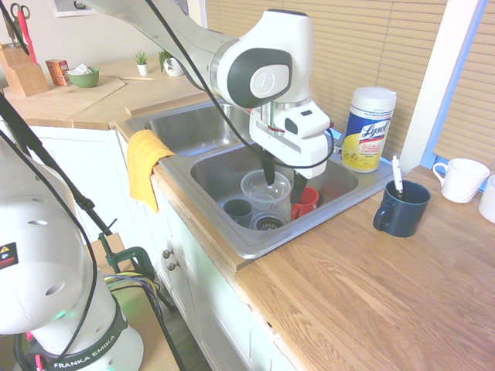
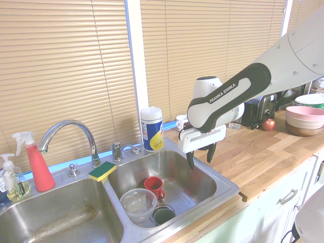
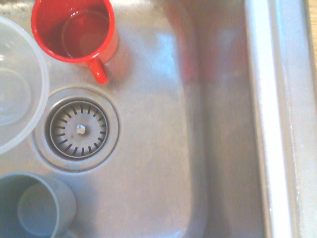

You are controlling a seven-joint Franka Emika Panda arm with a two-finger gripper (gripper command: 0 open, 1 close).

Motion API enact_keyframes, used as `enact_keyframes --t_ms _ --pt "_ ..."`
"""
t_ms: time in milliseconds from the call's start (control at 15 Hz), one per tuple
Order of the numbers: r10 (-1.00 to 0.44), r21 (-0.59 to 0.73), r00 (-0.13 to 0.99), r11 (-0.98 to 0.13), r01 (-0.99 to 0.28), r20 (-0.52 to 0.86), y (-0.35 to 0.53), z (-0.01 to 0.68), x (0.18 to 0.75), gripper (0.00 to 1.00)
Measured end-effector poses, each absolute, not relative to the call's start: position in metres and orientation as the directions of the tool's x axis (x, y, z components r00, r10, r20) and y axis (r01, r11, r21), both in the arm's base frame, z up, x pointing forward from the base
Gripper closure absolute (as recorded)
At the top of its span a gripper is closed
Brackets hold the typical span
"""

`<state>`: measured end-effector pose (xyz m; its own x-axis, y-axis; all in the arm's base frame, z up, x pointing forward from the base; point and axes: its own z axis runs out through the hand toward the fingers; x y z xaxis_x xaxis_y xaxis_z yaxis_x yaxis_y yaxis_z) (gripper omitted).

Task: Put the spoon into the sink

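Note:
The white spoon (image 1: 397, 175) stands upright in a dark blue mug (image 1: 402, 209) on the wooden counter, right of the sink (image 1: 220, 166). My gripper (image 1: 283, 182) hangs open and empty just above the sink's right basin (image 2: 195, 195), well to the left of the spoon. In the second exterior view the gripper (image 2: 200, 156) shows two dark fingers apart with nothing between them, and the spoon is hidden. The wrist view looks straight down on the basin floor and its round drain (image 3: 79, 130).
In the basin lie a red mug (image 3: 74, 32), a clear plastic bowl (image 1: 265, 189) and a dark green cup (image 1: 238, 210). A Lysol tub (image 1: 367, 127) stands behind the sink. White mugs (image 1: 462, 179) sit at right. A yellow cloth (image 1: 145, 162) hangs over the front rim.

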<state>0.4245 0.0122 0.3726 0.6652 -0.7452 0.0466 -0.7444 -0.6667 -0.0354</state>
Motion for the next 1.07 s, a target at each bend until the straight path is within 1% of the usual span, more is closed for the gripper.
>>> enact_keyframes --t_ms 133,600,867,1067 --pt "-0.745 -0.04 0.665 -0.667 -0.744 0.056 0.013 0.373 0.426 0.0" --pt "-0.742 -0.167 0.61 -0.663 -0.73 0.278 -0.004 0.395 0.445 0.0" --pt "-0.731 -0.295 0.524 -0.667 -0.685 0.436 -0.037 0.416 0.454 0.0" --pt "-0.736 -0.326 0.491 -0.659 -0.678 0.466 -0.051 0.422 0.459 0.0"
